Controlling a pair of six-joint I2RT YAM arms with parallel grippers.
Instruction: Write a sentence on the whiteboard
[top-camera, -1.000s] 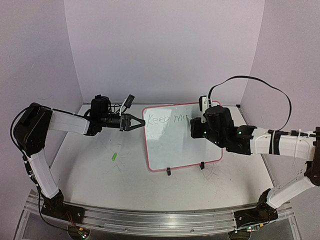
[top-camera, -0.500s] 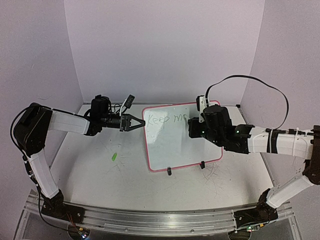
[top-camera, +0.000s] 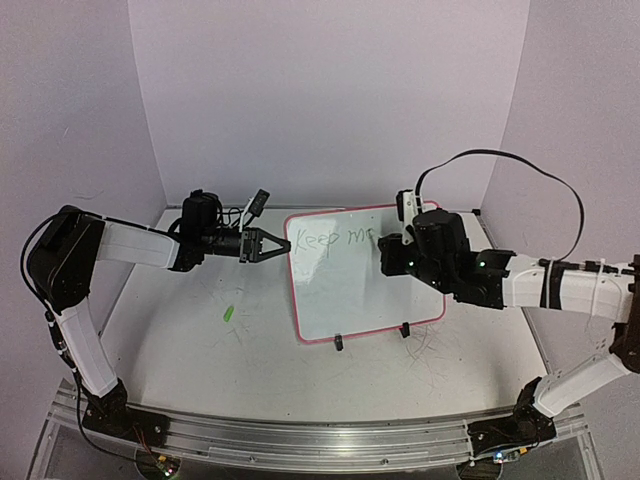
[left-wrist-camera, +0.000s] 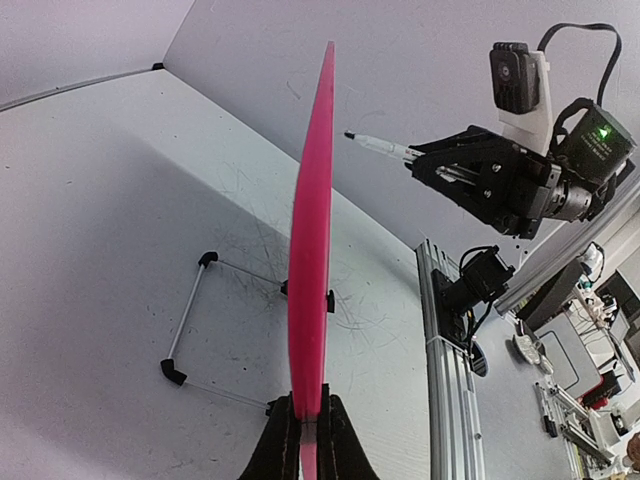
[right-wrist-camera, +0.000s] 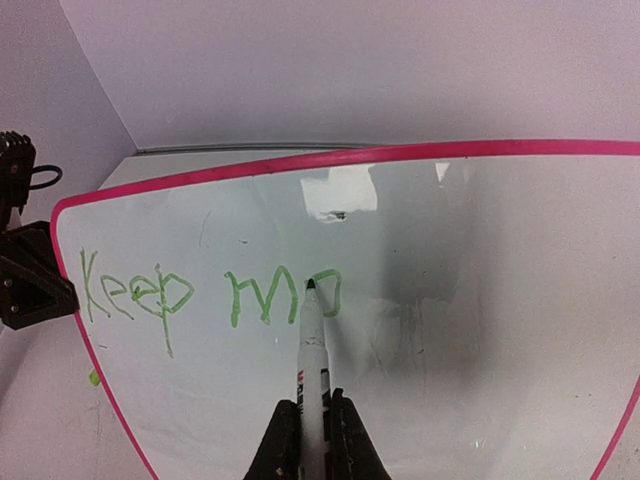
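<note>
The whiteboard (top-camera: 350, 290), glossy white with a pink-red frame, stands tilted on two black feet at the table's middle. My left gripper (top-camera: 285, 245) is shut on its left edge; in the left wrist view the board (left-wrist-camera: 312, 230) is edge-on between my jaws (left-wrist-camera: 308, 432). My right gripper (top-camera: 385, 255) is shut on a white marker (right-wrist-camera: 314, 375), its tip on the board (right-wrist-camera: 480, 330). The sentence (right-wrist-camera: 210, 292) reads "Keep mo" in green, and the tip rests on the "o". It also shows in the top view (top-camera: 335, 239).
A small green marker cap (top-camera: 228, 313) lies on the table left of the board. The board's wire stand (left-wrist-camera: 195, 320) rests behind it. Purple walls close in the back and both sides. The aluminium rail (top-camera: 320, 440) runs along the near edge.
My right gripper with the marker shifted slightly left and back right while tracing the "o". My left gripper and the board have stayed still.
</note>
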